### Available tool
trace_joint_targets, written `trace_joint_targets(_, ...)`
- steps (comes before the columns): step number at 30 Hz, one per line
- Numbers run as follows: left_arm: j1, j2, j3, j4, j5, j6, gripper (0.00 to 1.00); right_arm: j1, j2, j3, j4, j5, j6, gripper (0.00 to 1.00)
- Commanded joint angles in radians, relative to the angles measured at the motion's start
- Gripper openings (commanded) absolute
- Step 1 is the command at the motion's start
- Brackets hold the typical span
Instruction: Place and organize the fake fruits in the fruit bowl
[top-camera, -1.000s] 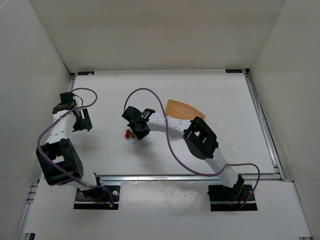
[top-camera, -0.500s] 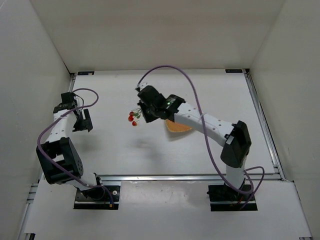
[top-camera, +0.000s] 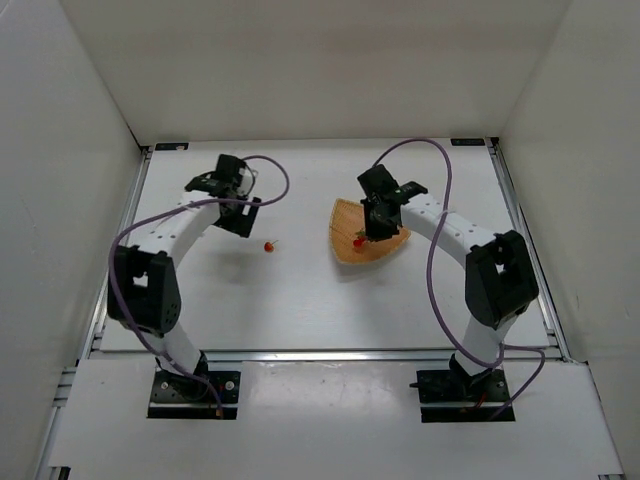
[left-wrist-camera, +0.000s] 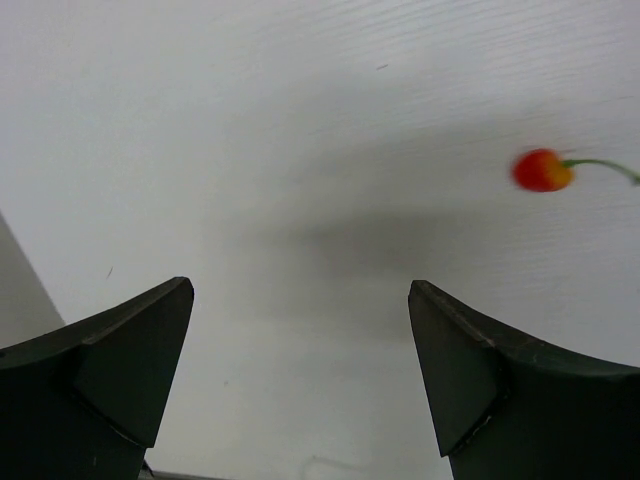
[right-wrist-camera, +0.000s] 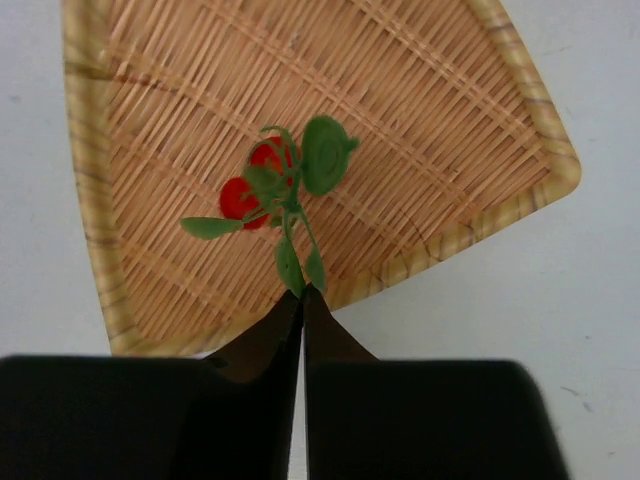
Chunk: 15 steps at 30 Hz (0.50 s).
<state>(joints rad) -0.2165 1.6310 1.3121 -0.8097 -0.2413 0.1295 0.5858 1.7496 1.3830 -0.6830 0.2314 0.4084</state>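
The fruit bowl is a woven tan dish of rounded-triangle shape, right of the table's centre. My right gripper hangs over it, shut on the stem of a fake fruit cluster. The cluster's red balls and green leaves dangle just above the bowl's weave. A single fake fruit, a red-orange ball on a thin stem, lies on the white table. My left gripper is open above the table. The single fruit lies ahead of it and to the right, outside the fingers.
White walls enclose the table on three sides. A metal rail runs along the near edge by the arm bases. Purple cables loop over both arms.
My right arm lifted the cluster from the table left of centre and carried it right, over the bowl. My left arm swung in from the far left toward the single fruit.
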Motion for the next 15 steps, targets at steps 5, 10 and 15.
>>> trace_joint_targets(5,-0.227,0.208,0.160,-0.005,-0.058,0.067,1.00,-0.066,0.015,0.016,0.017,-0.075,0.018,0.78)
trace_joint_targets(10,-0.274,0.288,0.182,-0.014,-0.035,0.085,0.97,-0.086,-0.094,-0.027,0.017,-0.075,0.018,0.83)
trace_joint_targets(15,-0.274,0.342,0.182,-0.034,0.023,0.085,0.88,-0.106,-0.162,-0.064,0.017,-0.066,0.027,0.83)
